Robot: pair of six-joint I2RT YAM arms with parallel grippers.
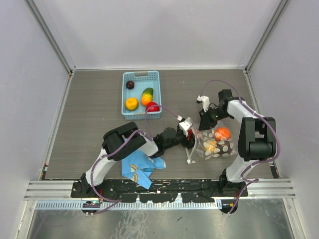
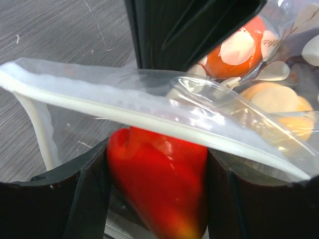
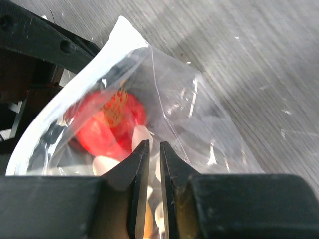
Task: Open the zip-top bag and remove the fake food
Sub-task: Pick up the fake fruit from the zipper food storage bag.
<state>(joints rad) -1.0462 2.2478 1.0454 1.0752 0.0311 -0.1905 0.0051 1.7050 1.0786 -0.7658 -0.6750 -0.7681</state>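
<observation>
The zip-top bag (image 1: 215,145) lies at the right of the table, clear with white dots, its white zip strip (image 2: 149,117) crossing the left wrist view. Inside it I see an orange piece of fake food (image 1: 223,133) and a yellow one (image 1: 211,146). My left gripper (image 1: 191,142) reaches into the bag's mouth. Its jaws (image 2: 157,154) are shut on a red piece of fake food (image 2: 154,191), a finger touching it on each side. My right gripper (image 1: 203,124) is empty above the bag's far edge, jaws (image 3: 154,147) almost together.
A light blue basket (image 1: 155,79) stands at the back with a dark purple, an orange, a green-orange and a red fruit in it. A blue printed cloth (image 1: 139,168) lies near the left arm's base. Grey walls enclose the table.
</observation>
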